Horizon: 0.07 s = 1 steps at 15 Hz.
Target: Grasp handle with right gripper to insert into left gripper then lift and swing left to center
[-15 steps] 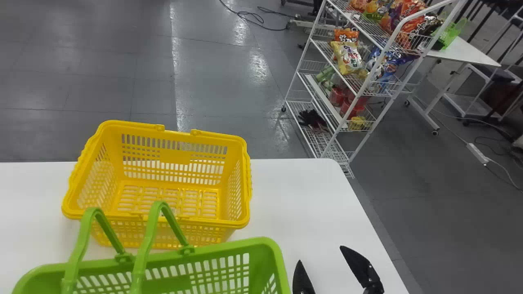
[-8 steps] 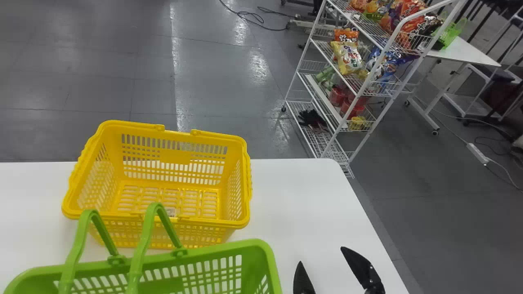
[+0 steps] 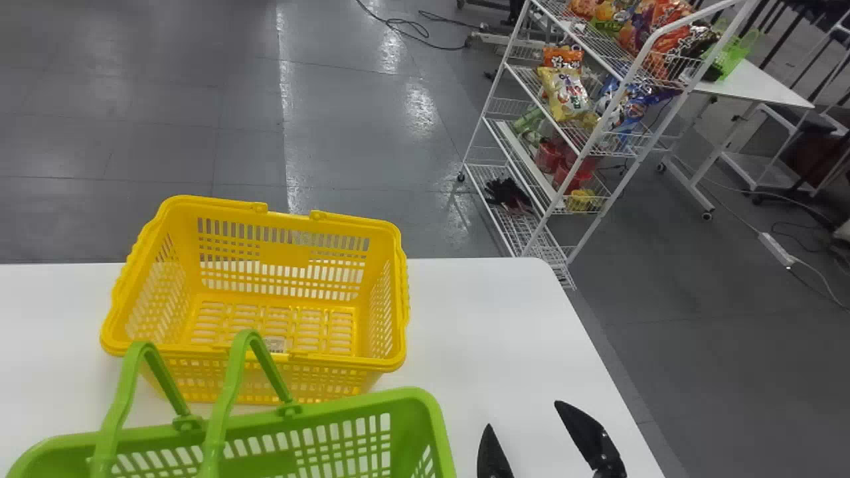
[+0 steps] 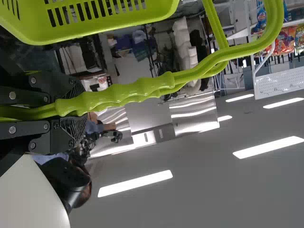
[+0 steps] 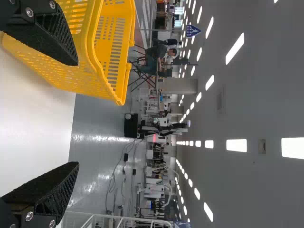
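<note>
Centering green basket (image 3: 428, 425) looks like step in hand. Left hand (image 4: 66, 113) closed on its paired handles (image 4: 142, 90); basket just left of right hand (image 3: 523, 415), which gapes wide, holding nothing. Swing slowly, grip firm, letting sway die. Mind yellow basket (image 3: 339, 378) on worktop (image 3: 485, 318), ahead-left of right hand; pass without snagging rim.

Right gripper (image 3: 523, 415): I'm holding it open at my lower right, black fingers (image 3: 588, 435) standing wide apart, tips pointing forward. Left gripper (image 4: 76, 111): I'm clamping it firmly, two fingers (image 4: 53, 81) facing each other closely.
</note>
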### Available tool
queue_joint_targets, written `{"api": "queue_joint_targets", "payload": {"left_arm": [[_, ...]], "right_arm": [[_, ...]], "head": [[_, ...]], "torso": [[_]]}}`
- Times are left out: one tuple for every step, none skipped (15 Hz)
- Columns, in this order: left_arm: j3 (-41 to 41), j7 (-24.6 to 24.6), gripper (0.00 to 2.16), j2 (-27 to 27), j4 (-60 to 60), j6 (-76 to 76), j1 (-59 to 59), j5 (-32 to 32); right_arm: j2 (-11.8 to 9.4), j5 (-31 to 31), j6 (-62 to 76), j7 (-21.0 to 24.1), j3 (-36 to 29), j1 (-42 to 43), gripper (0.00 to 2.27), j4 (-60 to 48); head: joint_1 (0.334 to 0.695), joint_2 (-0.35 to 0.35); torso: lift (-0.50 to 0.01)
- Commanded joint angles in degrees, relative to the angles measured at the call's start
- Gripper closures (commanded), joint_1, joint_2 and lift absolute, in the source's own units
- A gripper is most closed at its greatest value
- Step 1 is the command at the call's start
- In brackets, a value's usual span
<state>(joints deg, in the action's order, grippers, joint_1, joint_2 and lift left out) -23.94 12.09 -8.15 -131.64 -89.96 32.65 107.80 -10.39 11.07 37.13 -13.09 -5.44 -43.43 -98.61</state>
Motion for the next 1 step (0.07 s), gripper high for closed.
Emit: {"api": "queue_joint_targets", "payload": {"left_arm": [[-0.2,0.1,2.13,0.0,0.1,-0.1,0.0,-0.1]], "right_arm": [[0.1,0.0,0.0,0.0,0.1,0.1,0.04,0.2]], "head": [[0.695,-0.35]], "torso": [[-0.093]]}}
